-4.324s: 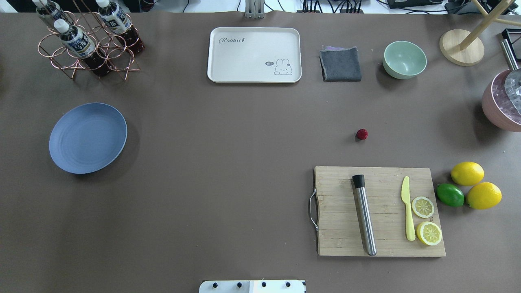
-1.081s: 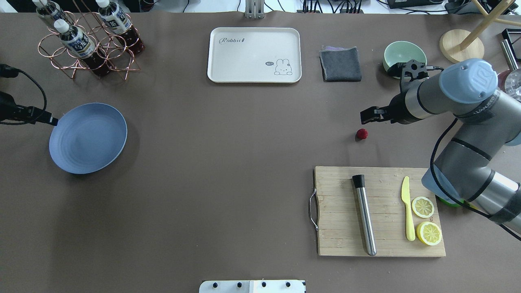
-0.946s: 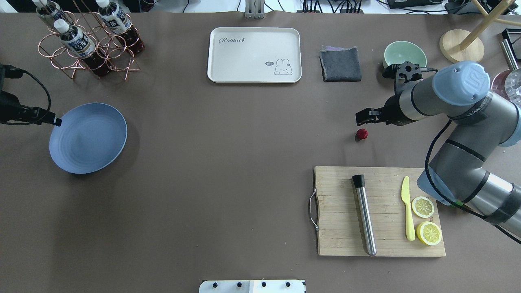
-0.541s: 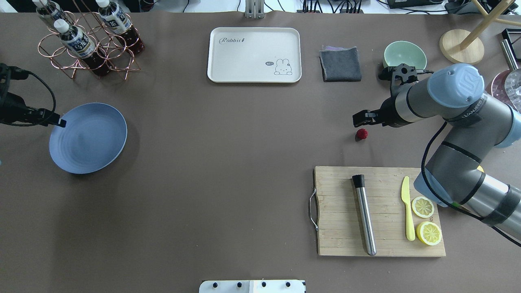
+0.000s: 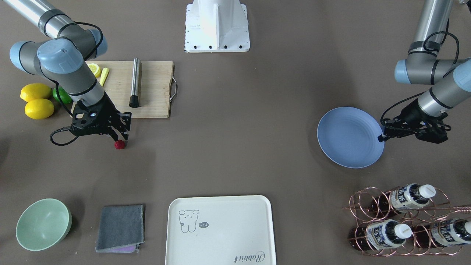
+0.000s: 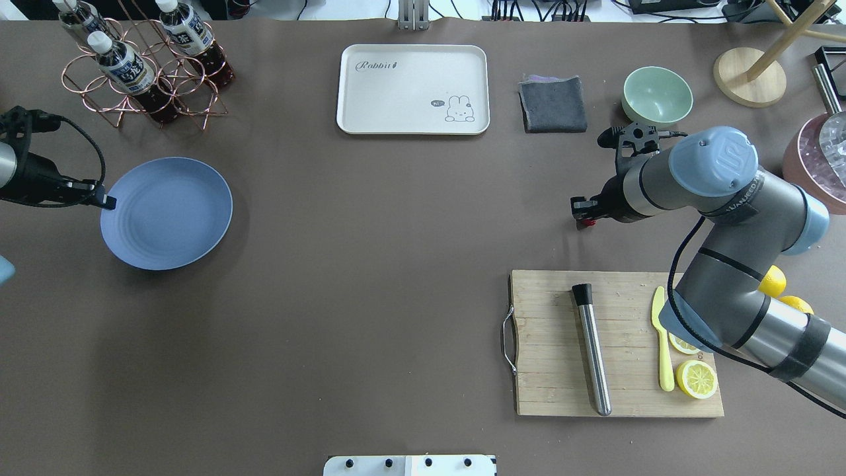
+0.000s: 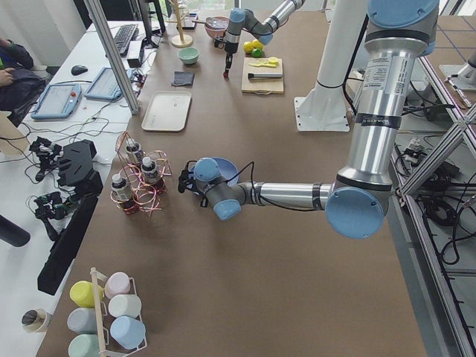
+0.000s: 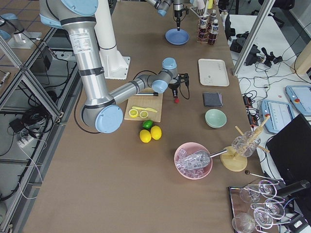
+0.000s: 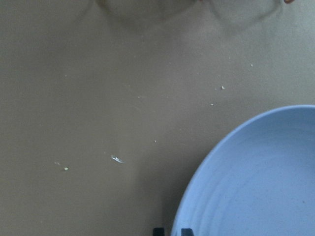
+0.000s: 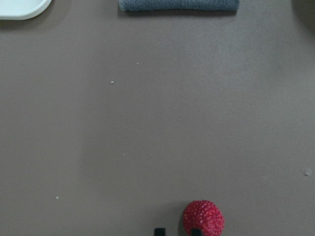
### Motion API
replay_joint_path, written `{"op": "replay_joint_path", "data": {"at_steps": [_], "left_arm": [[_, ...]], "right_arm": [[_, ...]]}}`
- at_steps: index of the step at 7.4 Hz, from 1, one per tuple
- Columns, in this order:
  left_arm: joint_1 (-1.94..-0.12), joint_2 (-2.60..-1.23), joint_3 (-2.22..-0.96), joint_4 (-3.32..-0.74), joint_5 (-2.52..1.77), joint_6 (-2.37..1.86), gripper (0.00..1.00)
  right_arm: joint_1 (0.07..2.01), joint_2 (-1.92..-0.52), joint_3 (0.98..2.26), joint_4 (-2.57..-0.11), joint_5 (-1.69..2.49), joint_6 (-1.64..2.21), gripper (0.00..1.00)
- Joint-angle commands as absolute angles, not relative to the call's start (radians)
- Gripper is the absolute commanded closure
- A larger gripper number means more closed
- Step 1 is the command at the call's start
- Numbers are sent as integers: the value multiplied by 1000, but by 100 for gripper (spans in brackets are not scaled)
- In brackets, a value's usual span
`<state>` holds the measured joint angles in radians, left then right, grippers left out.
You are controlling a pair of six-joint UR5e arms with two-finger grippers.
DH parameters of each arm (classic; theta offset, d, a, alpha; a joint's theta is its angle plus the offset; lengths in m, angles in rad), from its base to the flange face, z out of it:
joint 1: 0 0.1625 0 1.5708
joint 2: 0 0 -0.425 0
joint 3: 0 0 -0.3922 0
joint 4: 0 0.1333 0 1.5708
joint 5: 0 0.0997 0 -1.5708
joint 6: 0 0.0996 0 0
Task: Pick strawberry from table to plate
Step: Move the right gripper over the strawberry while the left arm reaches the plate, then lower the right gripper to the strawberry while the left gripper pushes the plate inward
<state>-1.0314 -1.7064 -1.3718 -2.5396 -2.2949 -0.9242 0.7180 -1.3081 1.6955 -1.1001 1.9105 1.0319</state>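
Although the right tool (image 5: 120,137) hangs low over the strawberry (image 5: 119,144), the strawberry lies ungripped on the bench (image 6: 370,264), at about 3 o'clock from bench centre in the overhead view. The jaws stand slightly apart.

The wrist view shows the strawberry off-centre, toward 3 o'clock of the gap, with one fingertip (image 10: 196,231) over it.

Risk: a straight descent would set that finger on top of the strawberry, crushing it or flicking it aside. Small and round, it would likely roll. The gap looks barely wider than the strawberry.

The plate (image 6: 165,213) sits at 9 o'clock, well apart, so the carry is long.

The left tool (image 6: 108,203) meets the plate rim; whether it is clamped cannot be told.
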Motion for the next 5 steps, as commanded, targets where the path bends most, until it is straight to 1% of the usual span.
{"op": "replay_joint_path", "data": {"at_steps": [1,3,4,5], "left_arm": [[-1028,-1726,-1430,-2534,-2295,-1034,100],[-1016,-1762,-1463,-2534,-2290,-1142,100],[-968,-1772,-1489,-2533,-2266,-1190,100],[-928,-1776,-1508,-2533,-2226,-1221,100]], "right_arm": [[722,-1305,1665,-1107,1911,1023,58],[771,-1304,1640,-1111,1925,977,25],[799,-1302,1635,-1112,1954,954,16],[852,-1296,1652,-1143,2045,954,14]]}}
